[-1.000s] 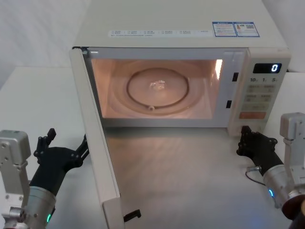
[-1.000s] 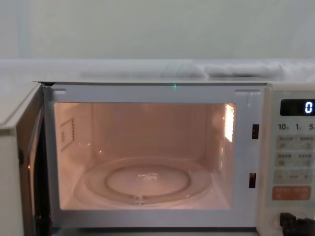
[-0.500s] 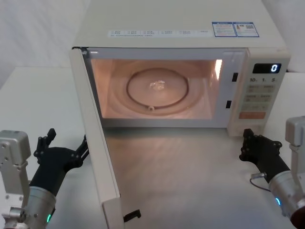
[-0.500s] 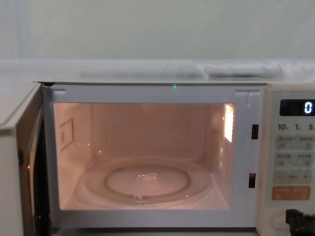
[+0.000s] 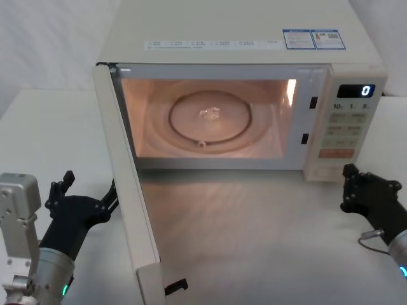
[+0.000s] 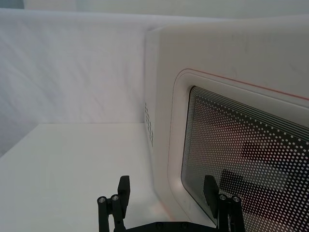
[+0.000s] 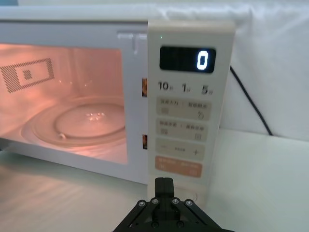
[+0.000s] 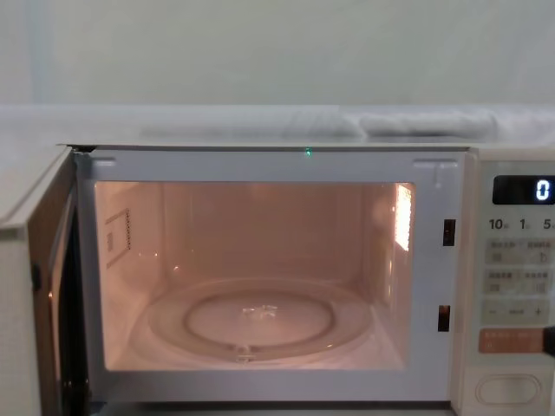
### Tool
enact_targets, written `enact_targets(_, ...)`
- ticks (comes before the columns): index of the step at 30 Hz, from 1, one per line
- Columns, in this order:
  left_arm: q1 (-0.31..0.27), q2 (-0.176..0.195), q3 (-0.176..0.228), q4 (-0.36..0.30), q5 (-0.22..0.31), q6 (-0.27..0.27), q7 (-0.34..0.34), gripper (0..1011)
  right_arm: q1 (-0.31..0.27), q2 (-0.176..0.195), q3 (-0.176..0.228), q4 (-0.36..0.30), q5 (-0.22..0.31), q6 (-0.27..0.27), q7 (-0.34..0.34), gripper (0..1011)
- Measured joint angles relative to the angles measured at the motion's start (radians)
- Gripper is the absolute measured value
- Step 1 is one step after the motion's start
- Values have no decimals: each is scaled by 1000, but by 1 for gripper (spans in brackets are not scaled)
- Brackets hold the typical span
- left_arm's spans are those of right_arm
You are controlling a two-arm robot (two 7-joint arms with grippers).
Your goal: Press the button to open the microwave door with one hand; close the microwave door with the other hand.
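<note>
White worktop (image 5: pixel 57 127) carries everything. Near left: left gripper (image 5: pixel 81 204), black, fingers spread wide, just outside the swung-open cream microwave door (image 5: pixel 127 190) with dotted dark window. Near right: right gripper (image 5: pixel 367 194), fingers closed together, just short of the wide pill-shaped cream button (image 8: pixel 502 389). Farther: cream-white microwave (image 5: pixel 241 38), cavity lit, display 0.
</note>
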Motion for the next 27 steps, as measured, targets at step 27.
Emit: enact_targets(27,0,0,0,0,0,0,0,1001,-49,100,64,-35,85,-70,48,0)
